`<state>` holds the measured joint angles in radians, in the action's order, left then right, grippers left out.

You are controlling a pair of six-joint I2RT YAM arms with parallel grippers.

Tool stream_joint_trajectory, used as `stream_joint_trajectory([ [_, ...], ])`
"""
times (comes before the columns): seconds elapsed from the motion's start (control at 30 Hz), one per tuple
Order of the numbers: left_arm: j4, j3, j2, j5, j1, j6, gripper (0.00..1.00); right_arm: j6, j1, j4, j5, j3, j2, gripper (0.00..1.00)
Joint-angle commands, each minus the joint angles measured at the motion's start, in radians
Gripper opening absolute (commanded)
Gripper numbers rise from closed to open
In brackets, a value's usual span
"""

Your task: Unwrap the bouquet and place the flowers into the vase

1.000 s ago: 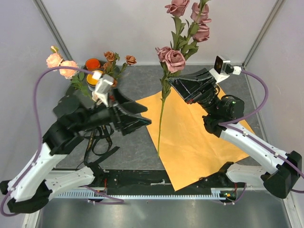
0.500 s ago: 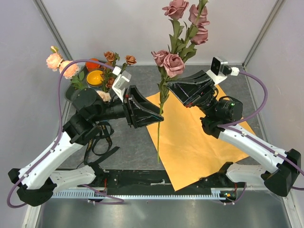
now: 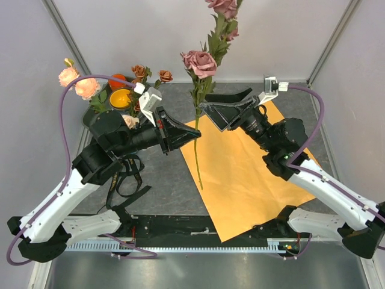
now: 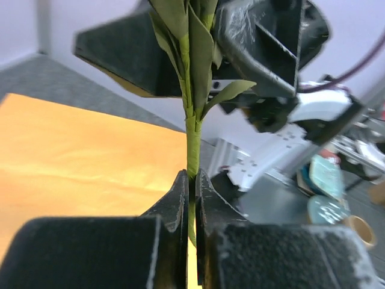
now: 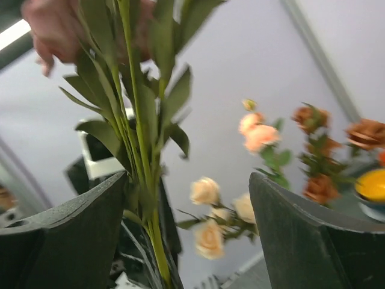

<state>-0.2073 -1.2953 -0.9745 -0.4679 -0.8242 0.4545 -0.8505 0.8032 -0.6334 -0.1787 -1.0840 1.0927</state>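
A mauve rose spray [image 3: 201,60] stands upright above the table, its long green stem [image 3: 197,162] hanging over the edge of the flat orange paper sheet [image 3: 246,180]. My left gripper [image 3: 196,133] is shut on that stem [image 4: 192,141], pinched between the two black fingers [image 4: 179,198]. My right gripper [image 3: 225,102] is open just right of the spray. In the right wrist view the stem and leaves [image 5: 141,156] pass close to its left finger [image 5: 78,229]. Peach [image 3: 77,81] and rust-brown roses [image 3: 144,73] stand at the back left. The vase is hidden beneath them.
Two orange cups [image 3: 119,90] sit at the back left beside the standing flowers. A black ribbon [image 3: 123,180] lies on the grey table [image 3: 174,180] under my left arm. White walls close in the back and both sides.
My left gripper swung in from the left and shut on the mauve spray's stem. My right gripper opened and let go. The spray shifted left.
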Motion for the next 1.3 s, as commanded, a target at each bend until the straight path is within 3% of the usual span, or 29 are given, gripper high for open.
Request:
stream_joint_trajectory([
  [0.0, -0.159, -0.073, 0.02, 0.244, 0.004, -0.215, 0.02, 0.215, 0.002, 0.412, 0.13, -0.094, -0.059, 0.9],
  [0.2, -0.231, -0.104, 0.007, 0.287, 0.005, -0.293, 0.02, 0.364, 0.002, 0.632, 0.067, -0.266, 0.019, 0.93],
  [0.43, -0.288, -0.113, -0.016, 0.299, 0.003, -0.32, 0.02, 0.37, 0.002, 0.709, 0.041, -0.385, 0.095, 0.91],
  [0.67, -0.307, -0.107, -0.035, 0.288, 0.005, -0.332, 0.02, 0.357, 0.004, 0.71, 0.028, -0.389, 0.102, 0.74],
  [1.0, -0.322, -0.095, -0.035, 0.296, 0.003, -0.344, 0.02, 0.341, 0.004, 0.709, 0.05, -0.404, 0.102, 0.67],
  [1.27, -0.328, -0.076, -0.032, 0.291, 0.003, -0.352, 0.02, 0.32, 0.004, 0.675, 0.067, -0.389, 0.095, 0.52],
])
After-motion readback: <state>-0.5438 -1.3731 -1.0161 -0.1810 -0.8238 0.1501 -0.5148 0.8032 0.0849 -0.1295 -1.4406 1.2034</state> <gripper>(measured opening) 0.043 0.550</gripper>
